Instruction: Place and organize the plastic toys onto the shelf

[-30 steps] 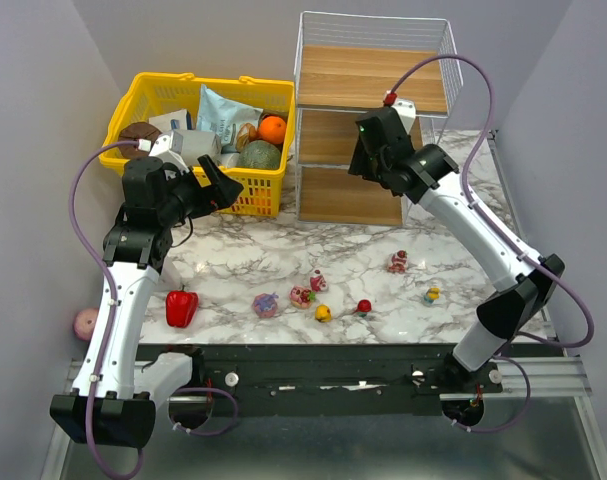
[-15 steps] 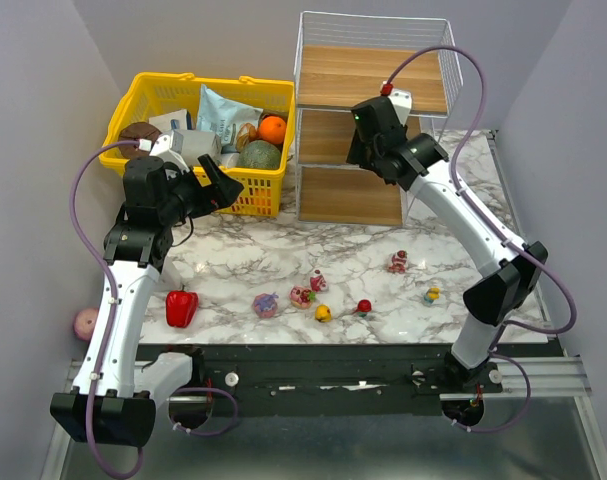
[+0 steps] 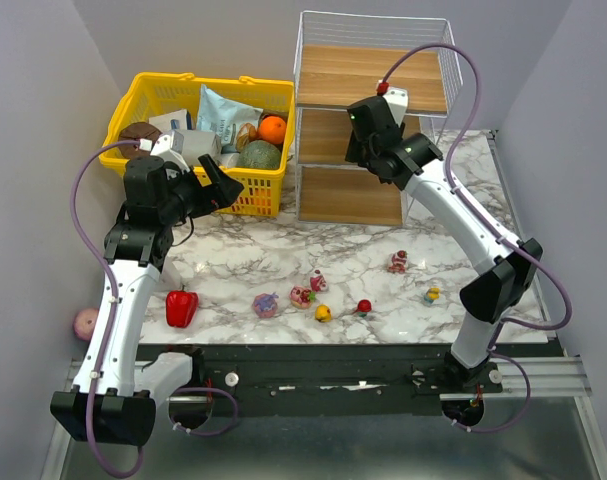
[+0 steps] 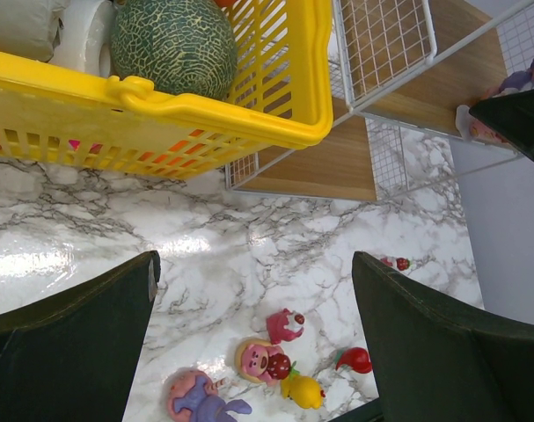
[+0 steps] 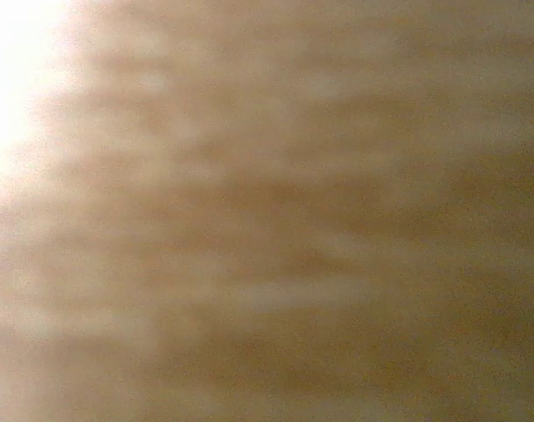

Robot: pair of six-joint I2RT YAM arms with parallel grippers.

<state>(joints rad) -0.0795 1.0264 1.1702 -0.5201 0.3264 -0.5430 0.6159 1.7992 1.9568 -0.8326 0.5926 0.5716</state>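
Note:
Several plastic toys lie on the marble table in front of the shelf (image 3: 373, 75): a purple bunny (image 3: 266, 304), a pink figure (image 3: 301, 296), a yellow one (image 3: 323, 313), a red one (image 3: 363, 307) and others (image 3: 396, 262) to the right. My left gripper (image 3: 223, 190) hangs open high over the table beside the basket; its wrist view looks down on the toys (image 4: 262, 360). My right gripper (image 3: 363, 140) reaches into the shelf's middle tier. In the left wrist view a small pink-white toy (image 4: 473, 126) shows at its tip. The right wrist view is only blurred wood.
A yellow basket (image 3: 148, 90) with a melon (image 4: 170, 40), an orange and packets stands left of the shelf, almost touching it. A red bell pepper (image 3: 181, 307) lies at the front left of the table. A pink ball (image 3: 85, 322) sits off the table's left edge.
My right arm has shifted slightly, bringing its gripper deeper into the shelf's middle tier. The left arm and the toys on the table have not moved.

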